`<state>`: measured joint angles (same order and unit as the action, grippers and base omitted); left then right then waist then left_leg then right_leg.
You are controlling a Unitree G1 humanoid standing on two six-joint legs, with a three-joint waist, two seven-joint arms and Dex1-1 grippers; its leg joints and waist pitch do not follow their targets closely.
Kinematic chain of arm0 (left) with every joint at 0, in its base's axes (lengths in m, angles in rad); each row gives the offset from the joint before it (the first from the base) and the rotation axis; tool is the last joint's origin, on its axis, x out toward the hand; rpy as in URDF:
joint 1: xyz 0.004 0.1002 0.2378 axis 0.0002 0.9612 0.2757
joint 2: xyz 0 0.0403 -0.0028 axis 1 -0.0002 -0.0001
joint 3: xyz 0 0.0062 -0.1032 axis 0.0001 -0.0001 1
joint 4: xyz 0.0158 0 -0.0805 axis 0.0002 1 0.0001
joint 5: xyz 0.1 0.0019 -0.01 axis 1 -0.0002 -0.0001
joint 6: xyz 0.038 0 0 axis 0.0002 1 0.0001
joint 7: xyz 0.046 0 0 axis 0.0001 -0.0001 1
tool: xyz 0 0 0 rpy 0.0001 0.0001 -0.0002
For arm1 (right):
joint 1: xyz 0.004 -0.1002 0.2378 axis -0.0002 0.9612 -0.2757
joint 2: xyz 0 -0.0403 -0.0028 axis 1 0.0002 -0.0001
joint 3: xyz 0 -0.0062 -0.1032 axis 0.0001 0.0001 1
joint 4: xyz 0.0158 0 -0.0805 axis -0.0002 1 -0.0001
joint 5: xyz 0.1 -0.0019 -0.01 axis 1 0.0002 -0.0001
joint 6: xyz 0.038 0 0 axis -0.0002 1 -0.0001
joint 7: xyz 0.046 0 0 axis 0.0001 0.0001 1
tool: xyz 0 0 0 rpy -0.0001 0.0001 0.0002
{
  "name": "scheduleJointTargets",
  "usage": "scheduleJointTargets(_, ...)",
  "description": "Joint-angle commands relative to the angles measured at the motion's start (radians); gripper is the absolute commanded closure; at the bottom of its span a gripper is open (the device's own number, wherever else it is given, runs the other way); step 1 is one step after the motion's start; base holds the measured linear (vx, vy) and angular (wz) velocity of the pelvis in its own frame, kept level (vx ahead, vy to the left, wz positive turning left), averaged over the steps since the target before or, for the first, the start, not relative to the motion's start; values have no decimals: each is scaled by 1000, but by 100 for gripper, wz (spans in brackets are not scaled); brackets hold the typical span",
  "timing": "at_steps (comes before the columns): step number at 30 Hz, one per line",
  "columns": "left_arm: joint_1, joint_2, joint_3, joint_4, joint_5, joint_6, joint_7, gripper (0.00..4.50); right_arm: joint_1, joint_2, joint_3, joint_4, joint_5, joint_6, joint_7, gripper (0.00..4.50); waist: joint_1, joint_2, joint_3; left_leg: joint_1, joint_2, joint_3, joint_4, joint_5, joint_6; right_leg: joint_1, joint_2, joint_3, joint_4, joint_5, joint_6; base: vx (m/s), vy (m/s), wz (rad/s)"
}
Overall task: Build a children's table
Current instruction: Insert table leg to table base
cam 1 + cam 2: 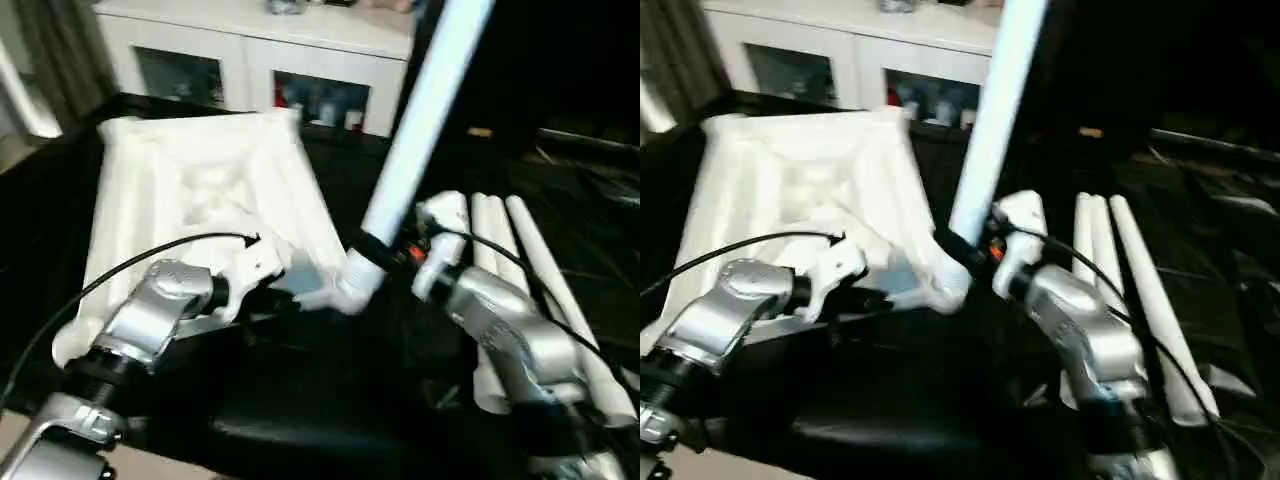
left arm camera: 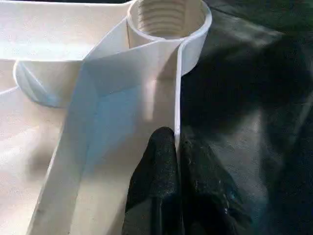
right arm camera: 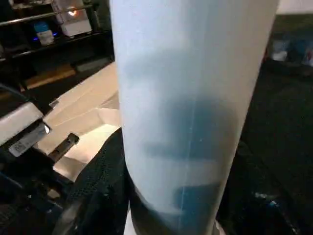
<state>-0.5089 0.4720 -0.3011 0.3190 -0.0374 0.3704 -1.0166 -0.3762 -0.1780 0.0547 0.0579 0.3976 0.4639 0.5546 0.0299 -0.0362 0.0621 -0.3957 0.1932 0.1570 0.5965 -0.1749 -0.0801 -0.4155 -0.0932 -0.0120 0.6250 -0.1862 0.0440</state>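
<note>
Pinching the white ribbed plastic tabletop's [image 1: 200,190] rim, left gripper [image 2: 177,161] steadies it while right gripper [image 1: 385,255], clamped on the long white tapered tube leg [image 1: 425,110], holds it near the empty corner socket [image 1: 352,290].

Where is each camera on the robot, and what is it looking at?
Left and right eye views: on the head, looking down at the table top, the spare legs, and both silver forearms.
Left wrist view: on the left wrist; the left gripper pinches the top's rim below a corner socket.
Right wrist view: on the right wrist; the right gripper holds the raised leg.
Shared: the eye views and right wrist view all show that leg.
</note>
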Motion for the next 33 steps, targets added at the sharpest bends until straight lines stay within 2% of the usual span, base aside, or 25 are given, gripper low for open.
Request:
scheduleJointTargets(1,24,-2,17,-35,-30,10,-4,450,-38,0,22,51,-14,-16,22,260,3,-11,-45,12,14,7,-89,-279,-28,30,-23,16,-86,-294,-168,0,0,0)
scheduleJointTargets(2,25,-3,18,-42,-35,12,-9,450,-46,0,30,68,-24,-21,25,260,2,-5,-47,7,13,7,-88,-247,-19,36,-23,15,-80,-256,-180,0,0,0)
scheduleJointTargets(3,28,-1,18,-54,-39,9,-20,450,-63,3,41,100,-38,-29,28,260,4,-9,-46,11,14,11,-84,-220,-6,30,-23,15,-77,-220,-192,0,0,0)
scheduleJointTargets(4,30,2,17,-58,-39,7,-22,450,-69,6,43,112,-43,-32,28,260,6,-7,-46,13,14,14,-82,-193,4,31,-22,16,-76,-186,-201,0,0,0)
scheduleJointTargets(7,40,2,19,-74,-39,8,-19,450,-93,8,51,157,-66,-54,34,260,8,-13,-44,11,16,17,-82,-154,16,34,-20,15,-71,-137,-209,0,0,0)
scheduleJointTargets(8,44,3,18,-77,-37,0,-20,450,-101,9,48,171,-68,-59,36,260,8,-10,-43,13,15,18,-83,-154,20,33,-19,15,-70,-134,-213,0,0,0)
scheduleJointTargets(9,51,5,21,-93,-40,12,-12,450,-118,13,41,201,-70,-68,40,260,7,-16,-42,12,17,20,-83,-163,22,34,-20,15,-72,-142,-213,0,0,0)
scheduleJointTargets(11,58,6,23,-106,-44,7,-13,450,-125,13,42,215,-71,-73,45,260,7,-11,-40,15,18,20,-86,-183,20,31,-21,15,-74,-172,-211,0,0,0)
scheduleJointTargets(12,62,7,26,-116,-46,14,-14,450,-131,13,43,228,-72,-78,49,260,7,-17,-39,15,19,21,-87,-189,17,32,-22,16,-75,-188,-206,0,0,0)
scheduleJointTargets(14,63,7,28,-120,-47,18,-13,450,-135,12,46,236,-74,-83,54,260,8,-14,-37,17,20,22,-88,-203,10,29,-21,16,-78,-210,-197,0,0,0)
scheduleJointTargets(15,63,6,30,-121,-48,20,-13,450,-139,11,50,244,-77,-88,58,260,7,-18,-37,16,20,22,-89,-209,7,29,-22,16,-79,-219,-194,0,0,0)
scheduleJointTargets(16,64,7,31,-123,-47,20,-14,450,-142,11,51,252,-79,-93,62,260,7,-16,-37,17,21,21,-90,-212,6,29,-23,16,-79,-225,-193,0,0,0)
scheduleJointTargets(20,63,12,33,-125,-46,23,-18,450,-150,5,51,273,-85,-100,78,260,8,-16,-36,17,20,23,-90,-195,3,29,-21,17,-79,-201,-193,0,0,0)
scheduleJointTargets(25,51,16,31,-115,-39,17,-22,450,-148,-23,57,256,-78,-67,110,260,8,-13,-39,18,20,23,-89,-185,5,32,-20,17,-77,-167,-203,0,0,0)
scheduleJointTargets(33,43,17,29,-105,-37,7,-27,450,-127,-48,68,213,-82,-33,142,260,10,-13,-38,18,21,23,-91,-212,-3,31,-21,18,-81,-204,-203,0,0,0)
